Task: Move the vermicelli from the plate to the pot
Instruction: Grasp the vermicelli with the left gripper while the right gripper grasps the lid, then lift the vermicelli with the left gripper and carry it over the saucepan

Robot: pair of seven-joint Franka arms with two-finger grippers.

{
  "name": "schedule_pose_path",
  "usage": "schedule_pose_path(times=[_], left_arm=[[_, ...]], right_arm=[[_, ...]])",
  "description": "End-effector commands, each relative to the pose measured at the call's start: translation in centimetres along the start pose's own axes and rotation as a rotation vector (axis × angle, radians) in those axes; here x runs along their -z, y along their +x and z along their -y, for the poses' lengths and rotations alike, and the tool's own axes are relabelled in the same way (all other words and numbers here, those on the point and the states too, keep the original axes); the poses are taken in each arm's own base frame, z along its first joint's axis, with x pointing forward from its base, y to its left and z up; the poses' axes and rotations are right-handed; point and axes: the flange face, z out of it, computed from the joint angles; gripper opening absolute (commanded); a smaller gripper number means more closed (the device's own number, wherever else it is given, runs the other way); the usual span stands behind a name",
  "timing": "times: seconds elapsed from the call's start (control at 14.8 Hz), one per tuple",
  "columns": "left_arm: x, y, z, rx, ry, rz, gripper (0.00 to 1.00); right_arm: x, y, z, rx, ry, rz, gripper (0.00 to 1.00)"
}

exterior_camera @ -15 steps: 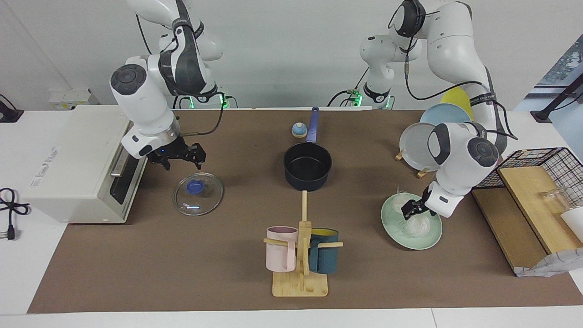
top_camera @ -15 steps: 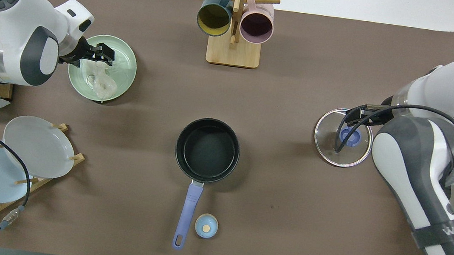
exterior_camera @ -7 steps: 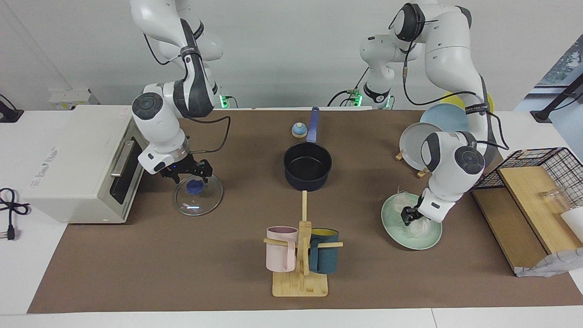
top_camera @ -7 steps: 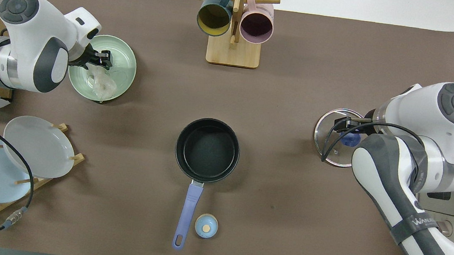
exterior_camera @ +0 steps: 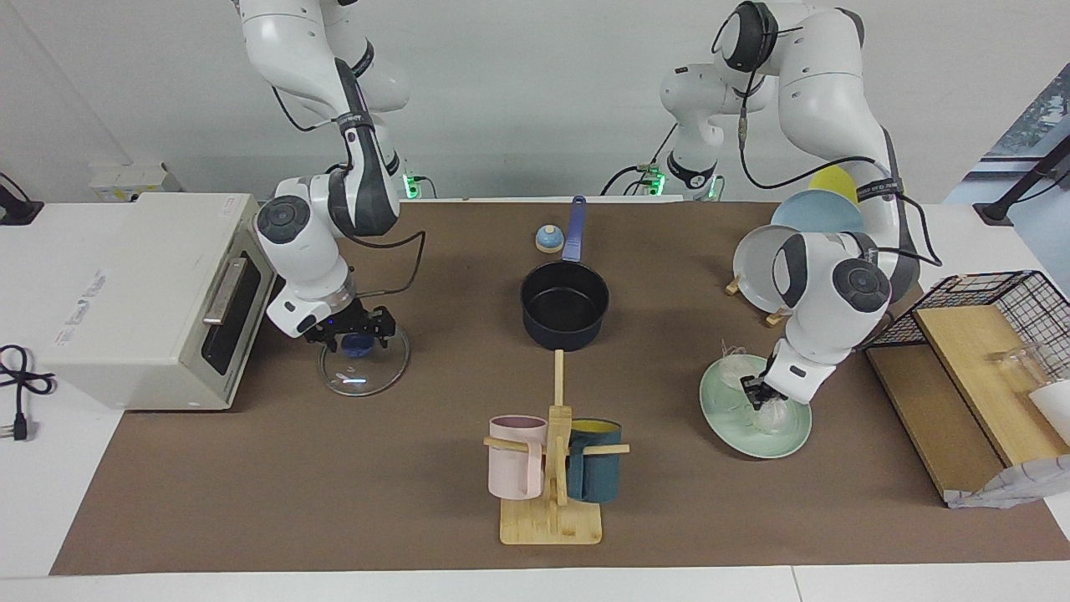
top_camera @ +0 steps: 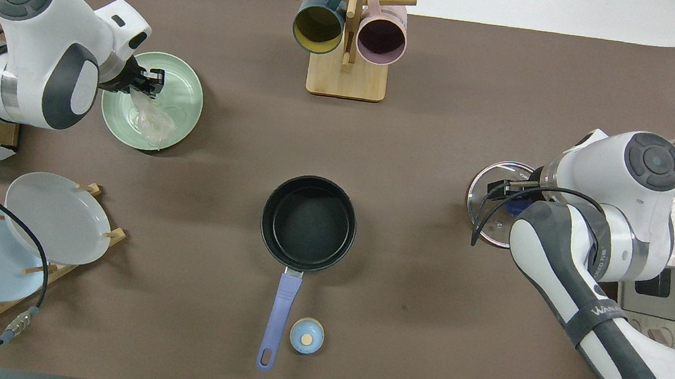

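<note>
The mint-green plate (exterior_camera: 726,428) (top_camera: 188,91) lies toward the left arm's end of the table. The whitish vermicelli (exterior_camera: 774,415) (top_camera: 153,122) lies on it. My left gripper (exterior_camera: 757,393) (top_camera: 148,79) is down in the plate with its fingers closed on the vermicelli bundle. The dark pot (exterior_camera: 564,305) (top_camera: 308,221) with its blue handle (exterior_camera: 574,226) stands empty mid-table. My right gripper (exterior_camera: 356,333) (top_camera: 510,191) is low over the glass lid (exterior_camera: 365,370) (top_camera: 488,197), open around its blue knob.
A toaster oven (exterior_camera: 125,293) stands at the right arm's end. A mug rack (exterior_camera: 552,468) (top_camera: 344,76) stands farther from the robots than the pot. A plate rack with a grey plate (exterior_camera: 756,267) (top_camera: 58,218), a small blue knob (exterior_camera: 548,239) and a wire basket (exterior_camera: 995,301) are also there.
My left gripper came down into the plate and its fingers closed on the vermicelli. My right gripper moved from beside the oven down onto the lid's knob.
</note>
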Motion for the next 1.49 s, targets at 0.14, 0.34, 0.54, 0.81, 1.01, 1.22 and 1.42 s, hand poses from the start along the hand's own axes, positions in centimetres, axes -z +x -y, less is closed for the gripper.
schedule_pose_path(times=[0.14,0.34,0.54,0.81,1.01,1.22,1.42], left_arm=[[11.6,-2.2,-2.7,0.088,-0.054,0.076,0.0],[15.8,-5.4,-6.9,0.198,-0.076,0.148,0.0],[20.8,-10.8,-13.7,0.216,-0.07,0.133,0.0],[20.2,-16.8,-19.4,0.27,-0.083,0.207,0.0],[15.7,-21.2,-22.6,0.265,-0.134,0.188,0.0],[11.7,-23.6,-25.6,0.253,-0.129,0.183,0.0],[8.6,-23.9,-27.0,0.249,-0.134,0.181,0.0]], right_arm=[[-1.3,-0.8,-0.3,0.1,-0.002,-0.003,1.0],[-1.3,-0.8,-0.1,0.103,-0.002,0.0,1.0],[-1.2,-0.9,0.0,0.126,-0.01,0.007,1.0],[-1.1,-0.8,0.0,0.16,-0.042,0.007,0.98],[-1.1,-0.7,0.0,0.165,-0.047,0.009,0.87],[-1.1,-0.7,-0.1,0.166,-0.048,0.011,0.81],[-1.0,-0.7,0.0,0.167,-0.048,0.011,0.71]])
